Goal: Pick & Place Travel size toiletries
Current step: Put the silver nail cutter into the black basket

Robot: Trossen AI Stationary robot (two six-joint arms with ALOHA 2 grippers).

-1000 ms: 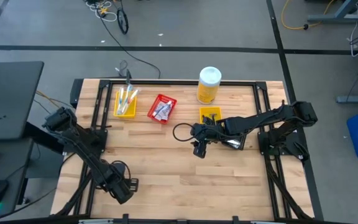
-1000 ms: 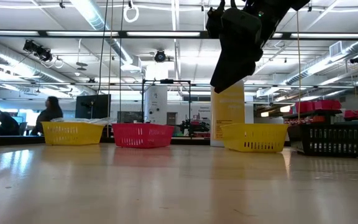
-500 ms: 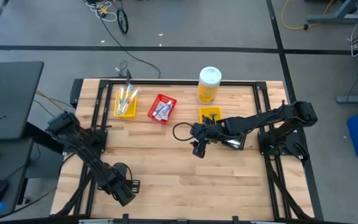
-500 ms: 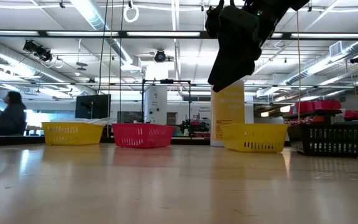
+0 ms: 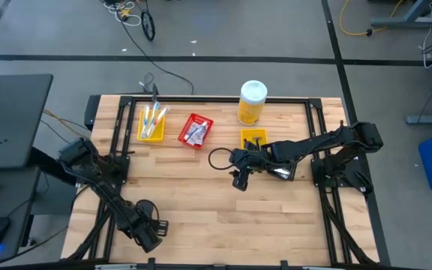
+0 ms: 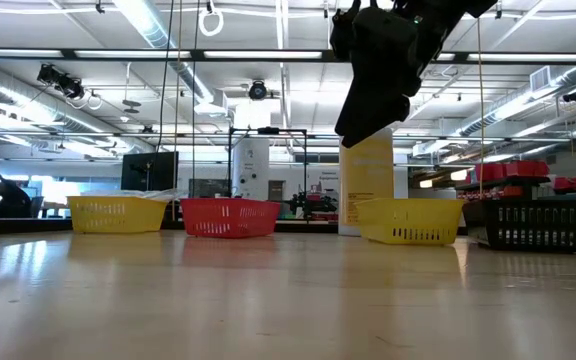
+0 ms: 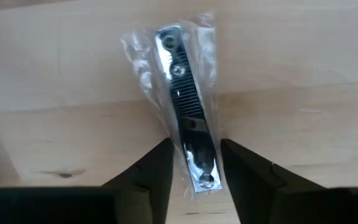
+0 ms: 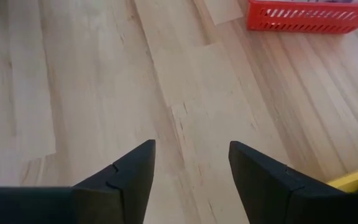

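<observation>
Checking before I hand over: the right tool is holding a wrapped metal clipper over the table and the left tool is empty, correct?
No. In the left wrist view the left tool is closing around the wrapped metal clipper; the right wrist view shows the right tool open and empty above the table.

Red bin (image 5: 195,130) contents too small

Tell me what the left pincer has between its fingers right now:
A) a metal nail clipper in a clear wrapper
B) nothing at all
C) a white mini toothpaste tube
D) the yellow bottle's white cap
A: the left wrist view shows a shiny metal nail clipper sealed in a clear wrapper, lying between the two fingers of the left pincer on the wooden table.
</observation>
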